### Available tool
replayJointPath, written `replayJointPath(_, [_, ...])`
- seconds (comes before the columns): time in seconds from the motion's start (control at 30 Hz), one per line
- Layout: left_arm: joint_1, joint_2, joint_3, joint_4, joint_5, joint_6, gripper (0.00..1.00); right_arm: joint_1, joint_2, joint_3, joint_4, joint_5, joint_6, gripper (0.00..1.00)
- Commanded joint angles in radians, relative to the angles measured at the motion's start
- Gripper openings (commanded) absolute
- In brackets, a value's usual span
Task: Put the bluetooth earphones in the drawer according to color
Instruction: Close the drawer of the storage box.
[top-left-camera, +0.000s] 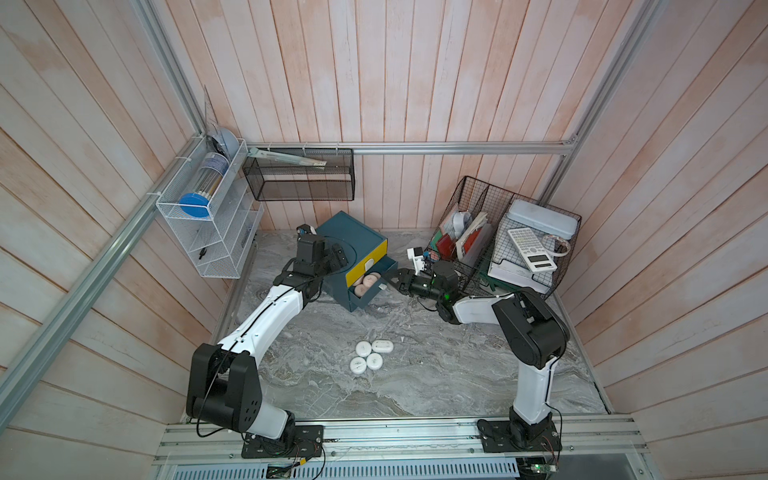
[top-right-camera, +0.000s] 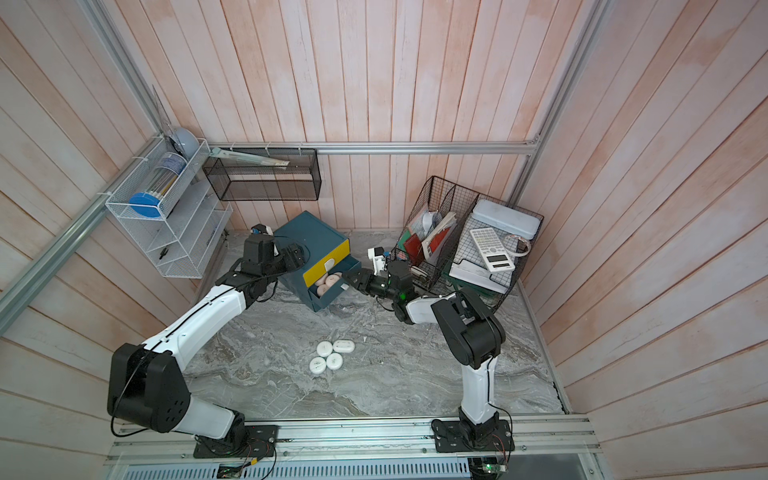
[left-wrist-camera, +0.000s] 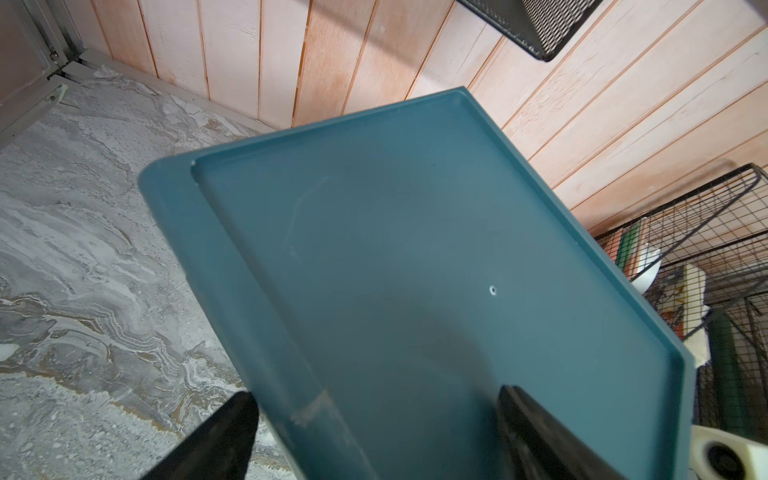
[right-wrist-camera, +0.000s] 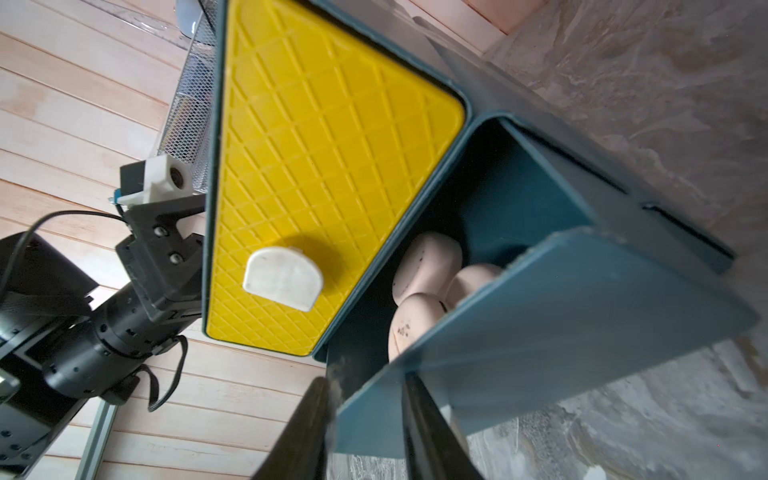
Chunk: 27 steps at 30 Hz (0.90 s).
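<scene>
On veined grey marble (top-left-camera: 436, 365) walled in pale planks (top-left-camera: 374, 83), the left gripper (left-wrist-camera: 376, 395) gapes over the smooth teal cabinet (left-wrist-camera: 374, 249), rounded white earphones (top-left-camera: 371, 353) lie well apart, and the right gripper (right-wrist-camera: 365, 377) straddles the front of the open drawer (right-wrist-camera: 582, 316), grip unclear, pink earphones (right-wrist-camera: 428, 266) just beyond.

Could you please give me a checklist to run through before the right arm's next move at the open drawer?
1. Middle drawer open, pink earphones inside: ok.
2. All pink earphones in: cannot tell, three show clearly.
3. Right gripper fingers either side of that drawer's front: ok.
4. Right gripper's hold firm: cannot tell.
5. Left gripper open at the cabinet top's edge, bracing: cannot tell.
6. White earphones on the table, apart from both grippers: ok.
</scene>
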Motion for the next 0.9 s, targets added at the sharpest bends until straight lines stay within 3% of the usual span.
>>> replayJointPath(0.0, [-0.011, 0.002, -0.086, -0.068, 0.068, 0.009, 0.94, -0.006, -0.073, -0.039, 0.012, 0.004, -0.026, 0.35])
replayJointPath(0.17, [-0.012, -0.012, -0.148, 0.016, 0.073, -0.013, 0.94, -0.014, -0.135, -0.139, -0.051, 0.047, -0.089, 0.36])
replayJointPath(0.33, [-0.011, -0.022, -0.193, 0.073, 0.075, -0.015, 0.94, -0.015, -0.078, -0.140, -0.033, 0.038, -0.068, 0.36])
replayJointPath(0.87, [-0.050, 0.031, -0.248, 0.144, 0.105, 0.001, 0.94, 0.031, 0.207, 0.209, -0.032, 0.004, 0.044, 0.34])
